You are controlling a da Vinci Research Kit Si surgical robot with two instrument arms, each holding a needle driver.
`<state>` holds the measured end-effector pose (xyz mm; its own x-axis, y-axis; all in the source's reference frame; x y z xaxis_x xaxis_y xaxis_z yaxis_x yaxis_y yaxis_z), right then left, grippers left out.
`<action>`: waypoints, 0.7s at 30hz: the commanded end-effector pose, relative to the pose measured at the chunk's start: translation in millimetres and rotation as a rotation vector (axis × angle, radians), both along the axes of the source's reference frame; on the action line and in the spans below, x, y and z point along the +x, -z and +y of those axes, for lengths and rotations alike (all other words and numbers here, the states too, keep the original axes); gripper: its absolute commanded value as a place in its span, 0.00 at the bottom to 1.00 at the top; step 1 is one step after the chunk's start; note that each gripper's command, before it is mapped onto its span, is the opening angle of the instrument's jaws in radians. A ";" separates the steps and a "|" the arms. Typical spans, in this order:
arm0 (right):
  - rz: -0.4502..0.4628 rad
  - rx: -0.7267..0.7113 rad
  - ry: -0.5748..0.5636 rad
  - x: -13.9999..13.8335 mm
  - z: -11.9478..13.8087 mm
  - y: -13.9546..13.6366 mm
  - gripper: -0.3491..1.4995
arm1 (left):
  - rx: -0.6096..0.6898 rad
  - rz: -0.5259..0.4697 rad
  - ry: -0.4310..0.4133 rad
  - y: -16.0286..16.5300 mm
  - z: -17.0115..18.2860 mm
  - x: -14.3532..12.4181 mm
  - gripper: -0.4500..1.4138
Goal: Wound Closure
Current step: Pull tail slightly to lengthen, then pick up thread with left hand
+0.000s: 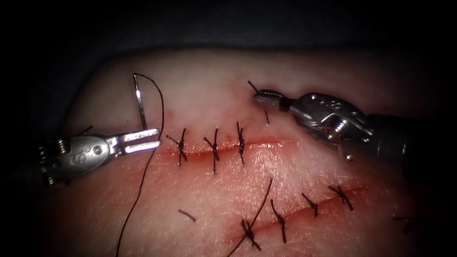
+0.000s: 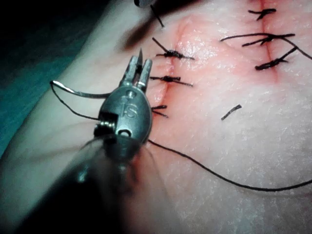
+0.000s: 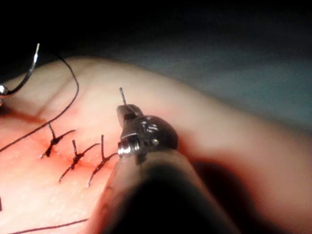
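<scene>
My left tool (image 1: 158, 137) sits left of the upper cut (image 1: 266, 142), jaws shut on the curved needle (image 1: 139, 102) near its pointed end. The needle rises clear of the tissue (image 1: 204, 95); in the left wrist view the needle (image 2: 78, 92) arcs away from the left tool (image 2: 140, 63). The long thread (image 1: 143, 181) leaves the needle's top end, loops over and trails down across the tissue. My right tool (image 1: 257, 97) hovers above the cut's unstitched right end, jaws shut on a short thread piece (image 1: 251, 86); the right tool (image 3: 126, 111) and this thread piece (image 3: 122, 95) are seen close up.
Three knotted stitches (image 1: 214, 148) cross the upper cut's left part. A second cut (image 1: 328, 201) lower right carries several stitches, with a thread tail (image 1: 261, 209) across it. A loose cut thread end (image 1: 187, 215) lies between them. Red fluid (image 1: 166, 153) tints the wound edges.
</scene>
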<state>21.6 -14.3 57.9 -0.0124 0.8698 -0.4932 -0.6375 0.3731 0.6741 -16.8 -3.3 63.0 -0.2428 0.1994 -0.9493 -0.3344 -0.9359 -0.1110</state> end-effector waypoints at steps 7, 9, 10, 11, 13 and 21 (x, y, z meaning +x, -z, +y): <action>0.022 -0.037 -0.024 0.5 1.6 0.7 0.00 | 0.009 0.033 0.021 -2.0 1.7 -0.1 0.00; 0.026 -0.039 -0.024 0.4 1.5 0.9 0.00 | 0.013 0.040 0.025 -2.5 2.2 0.1 0.00; 0.032 -0.041 -0.020 0.4 1.4 0.9 0.00 | 0.015 0.042 0.027 -2.7 2.4 0.1 0.00; 0.046 -0.044 -0.012 0.4 1.3 0.9 0.00 | 0.018 0.048 0.027 -3.1 2.6 0.2 0.00; 0.065 -0.056 -0.014 0.3 1.1 0.9 0.50 | 0.019 0.049 0.049 -3.7 3.2 0.1 0.00; 0.185 -0.123 -0.082 -2.7 1.2 3.1 0.94 | 0.087 0.113 0.213 -7.7 5.2 -0.6 0.37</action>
<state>17.9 -13.8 54.7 -0.1801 0.7969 -0.5766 -0.5403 0.4097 0.7350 -16.8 1.3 70.8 -0.2950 0.3677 -0.8819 -0.5644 -0.8118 -0.1496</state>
